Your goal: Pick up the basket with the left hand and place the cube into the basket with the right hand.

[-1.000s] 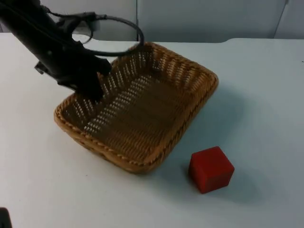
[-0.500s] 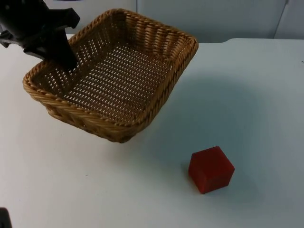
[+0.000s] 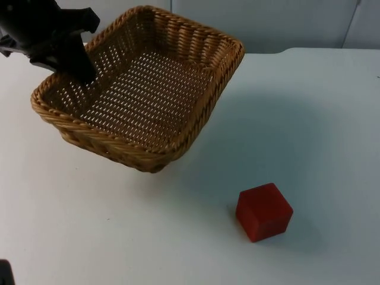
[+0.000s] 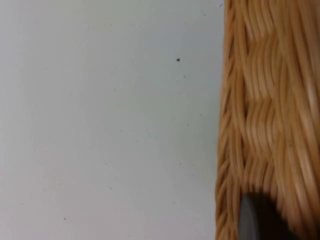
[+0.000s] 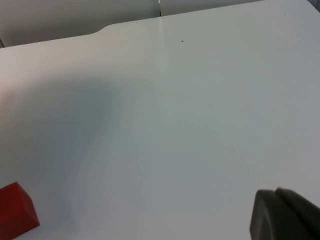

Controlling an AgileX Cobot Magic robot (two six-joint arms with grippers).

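A woven wicker basket (image 3: 196, 119) hangs tilted above the table's back left, clear of its shadow. My left gripper (image 3: 80, 66) is shut on the basket's left rim, one finger inside the wall. The left wrist view has that rim (image 4: 265, 100) close up, with a black fingertip (image 4: 256, 220) pressed on it. The red cube (image 3: 263, 211) rests on the table at the front right, apart from the basket. It also appears in the right wrist view (image 5: 17, 210). My right gripper (image 5: 282, 216) waits above bare table, well away from the cube.
The white table (image 3: 320, 119) runs back to a grey partition wall (image 3: 285, 24). Open table surface lies between the basket and the cube and all around the cube.
The basket has risen off the table and swung up and to the left with my left gripper; in the last half second it shifted only slightly. The cube stayed put.
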